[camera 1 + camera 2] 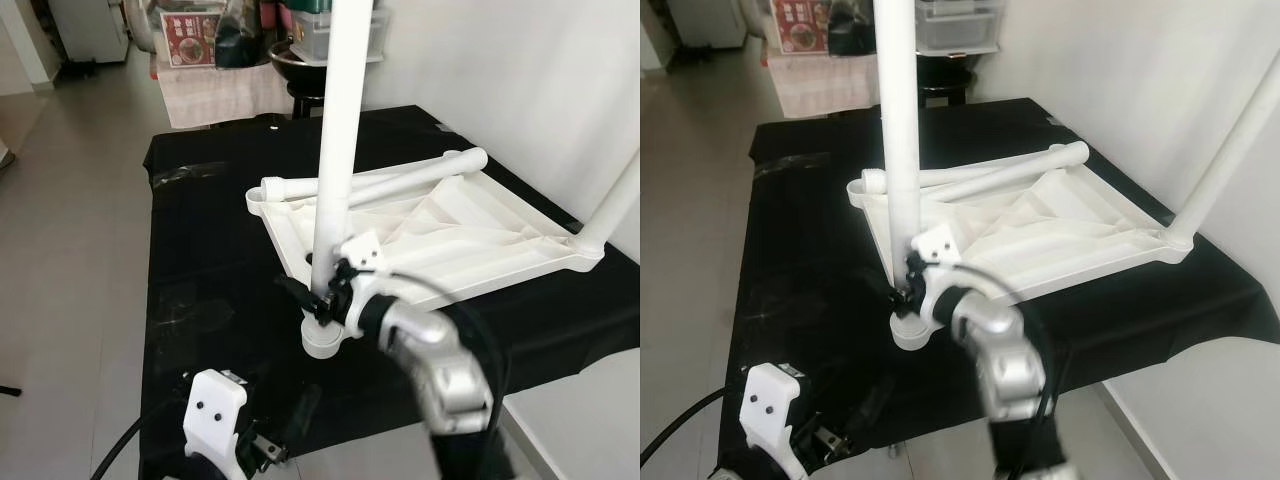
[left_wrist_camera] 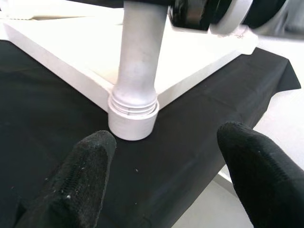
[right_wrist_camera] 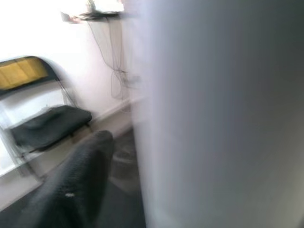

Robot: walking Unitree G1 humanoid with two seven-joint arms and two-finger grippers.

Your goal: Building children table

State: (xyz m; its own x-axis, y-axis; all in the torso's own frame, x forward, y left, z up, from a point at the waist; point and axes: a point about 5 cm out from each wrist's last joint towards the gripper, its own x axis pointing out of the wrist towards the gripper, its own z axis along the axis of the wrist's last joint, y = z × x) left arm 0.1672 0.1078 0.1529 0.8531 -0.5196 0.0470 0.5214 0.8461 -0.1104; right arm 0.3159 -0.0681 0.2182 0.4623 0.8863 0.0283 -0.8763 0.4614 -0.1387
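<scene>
Matt black cloth [image 1: 200, 250] beneath; smooth white plastic leg [image 1: 335, 150] between the right gripper [image 1: 325, 295]'s jaws; ribbed plastic tabletop [image 1: 470, 235]; textured black fingers [image 2: 80, 183].

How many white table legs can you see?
4: one upright leg at the tabletop's near corner, held by the right gripper; one at the right corner; two lying loose across it.

A black cloth [image 1: 200, 250] covers the counter. On it lies an upturned white tabletop [image 1: 450, 235], out toward 1 o'clock.
</scene>
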